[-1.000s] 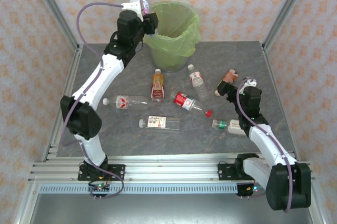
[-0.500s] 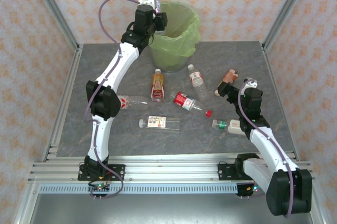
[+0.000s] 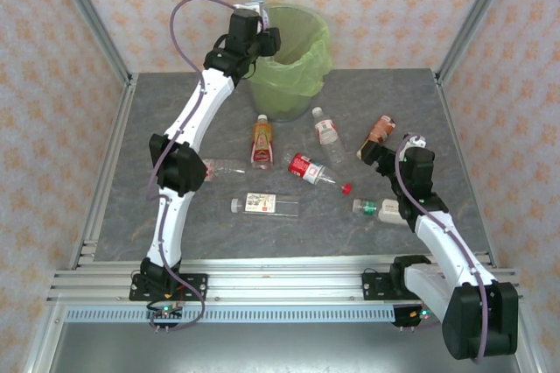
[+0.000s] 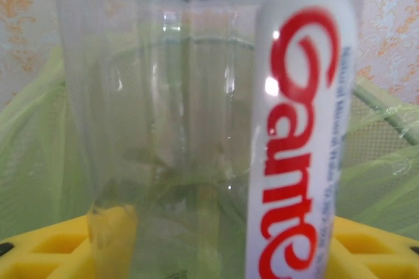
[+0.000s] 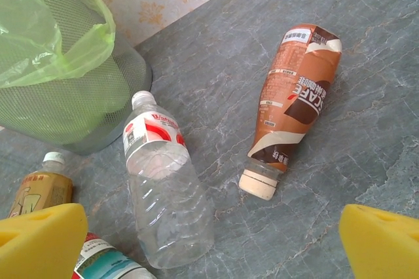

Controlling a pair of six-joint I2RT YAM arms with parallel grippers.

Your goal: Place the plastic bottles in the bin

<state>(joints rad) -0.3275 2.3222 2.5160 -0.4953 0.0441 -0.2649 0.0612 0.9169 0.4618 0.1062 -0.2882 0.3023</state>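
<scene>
Left gripper (image 3: 260, 21) was up at the left rim of the bin (image 3: 302, 71), a clear bottle (image 4: 196, 128) with a white-and-red label standing upright between its yellow fingers (image 4: 52, 246), green bag right behind it. Couldn't tell whether the pads were clamped on it or slack

Right gripper (image 5: 211, 240) hung low over the table (image 3: 175, 110) on the right side, jaws spread wide, nothing between them. Below it: brown-label bottle (image 5: 294, 95) lying cap toward the camera, and beside it a red-label clear bottle (image 5: 163, 187), not touching

Also lying on the table: orange bottle (image 3: 262, 141) near the bin's base, red-wrap bottle (image 3: 306, 167), flat clear bottle (image 3: 262, 205), left clear bottle (image 3: 214, 168) by the left arm, green-cap bottle (image 3: 378, 208) by the right arm
</scene>
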